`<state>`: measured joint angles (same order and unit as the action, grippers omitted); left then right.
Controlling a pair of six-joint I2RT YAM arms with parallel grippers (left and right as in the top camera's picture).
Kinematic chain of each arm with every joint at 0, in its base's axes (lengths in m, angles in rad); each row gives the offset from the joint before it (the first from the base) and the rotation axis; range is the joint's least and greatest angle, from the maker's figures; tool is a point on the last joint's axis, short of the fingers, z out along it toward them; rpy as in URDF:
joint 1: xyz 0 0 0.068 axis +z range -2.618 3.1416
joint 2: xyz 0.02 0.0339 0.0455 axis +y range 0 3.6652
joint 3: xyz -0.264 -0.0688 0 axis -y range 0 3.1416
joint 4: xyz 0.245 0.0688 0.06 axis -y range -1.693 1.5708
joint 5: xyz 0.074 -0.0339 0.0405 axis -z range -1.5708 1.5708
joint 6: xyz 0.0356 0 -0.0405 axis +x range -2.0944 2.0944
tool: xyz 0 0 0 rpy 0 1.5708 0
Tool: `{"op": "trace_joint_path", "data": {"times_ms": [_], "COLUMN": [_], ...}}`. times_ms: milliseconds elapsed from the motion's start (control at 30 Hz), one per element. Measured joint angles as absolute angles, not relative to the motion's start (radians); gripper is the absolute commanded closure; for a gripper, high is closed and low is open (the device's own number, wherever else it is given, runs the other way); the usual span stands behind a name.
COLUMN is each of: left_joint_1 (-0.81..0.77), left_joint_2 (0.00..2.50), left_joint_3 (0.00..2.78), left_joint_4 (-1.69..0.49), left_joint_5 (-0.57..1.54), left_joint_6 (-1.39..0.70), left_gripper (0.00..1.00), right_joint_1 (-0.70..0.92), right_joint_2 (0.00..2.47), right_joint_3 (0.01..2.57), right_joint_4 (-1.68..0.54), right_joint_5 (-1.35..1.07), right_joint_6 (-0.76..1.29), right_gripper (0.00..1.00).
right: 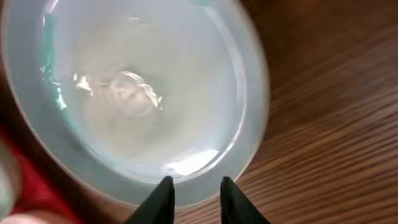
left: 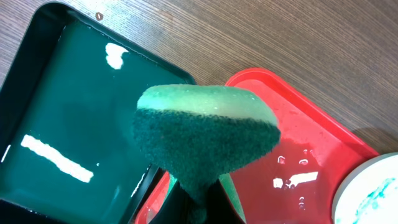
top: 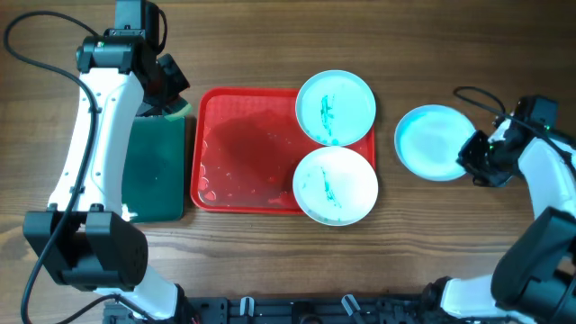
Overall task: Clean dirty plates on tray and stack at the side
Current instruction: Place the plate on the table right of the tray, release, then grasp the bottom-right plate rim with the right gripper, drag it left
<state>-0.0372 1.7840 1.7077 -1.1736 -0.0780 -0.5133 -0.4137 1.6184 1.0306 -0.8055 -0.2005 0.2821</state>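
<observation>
Overhead, the large red rectangular plastic tray (top: pixel 243 144) is seen with two smeared round pale plates (top: pixel 335 108) overlapping its right rim. A third plate (top: pixel 432 141) lies on the wooden surface (top: pixel 270 45) beside it.

Left wrist: the left pincer (left: pixel 194 202), mostly hidden, is clamped on a green sponge (left: pixel 205 134) above a dark green tray (left: pixel 62 124).

Right wrist: the right pincer (right: pixel 196 196) is spread apart, empty, at the blurred third plate's rim.

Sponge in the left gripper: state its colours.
The sponge has a dark green scouring face and pale green foam behind; left wrist view.
</observation>
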Motion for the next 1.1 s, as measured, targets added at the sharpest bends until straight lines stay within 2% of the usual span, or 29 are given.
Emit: {"op": "trace_joint_path", "data": {"times_ms": [133, 267, 400, 567, 700, 800, 1100], "left_joint_1": [-0.037, -0.037, -0.037, -0.037, -0.037, -0.037, -0.037], "left_joint_2": [1.784, 1.784, 1.784, 1.784, 1.784, 1.784, 1.784], "left_joint_3": [1.708, 1.707, 1.707, 1.708, 1.708, 1.708, 1.707], "left_joint_4": [-1.174, -1.174, -1.174, -1.173, -1.173, -1.173, -1.173], "left_joint_5": [-0.076, -0.062, -0.058, -0.055, -0.055, -0.055, -0.055], "left_joint_6": [-0.513, -0.514, -0.514, -0.513, -0.513, -0.513, -0.514], "left_gripper": [0.96, 0.96, 0.96, 0.96, 0.96, 0.96, 0.96], "right_joint_1": [-0.231, -0.035, 0.075, 0.143, 0.163, 0.163, 0.173], "right_joint_2": [1.441, 1.443, 1.477, 1.534, 1.584, 1.631, 1.636], "right_joint_3": [1.073, 1.073, 1.01, 0.915, 0.878, 0.877, 0.878], "right_joint_4": [-0.897, -0.95, -0.95, -0.868, -0.817, -0.805, -0.853], "right_joint_5": [-0.311, -0.333, -0.315, -0.305, -0.302, -0.286, -0.329], "right_joint_6": [0.276, 0.275, 0.31, 0.327, 0.336, 0.337, 0.34], "right_gripper": [0.7, 0.7, 0.7, 0.71, 0.75, 0.96, 0.96]}}
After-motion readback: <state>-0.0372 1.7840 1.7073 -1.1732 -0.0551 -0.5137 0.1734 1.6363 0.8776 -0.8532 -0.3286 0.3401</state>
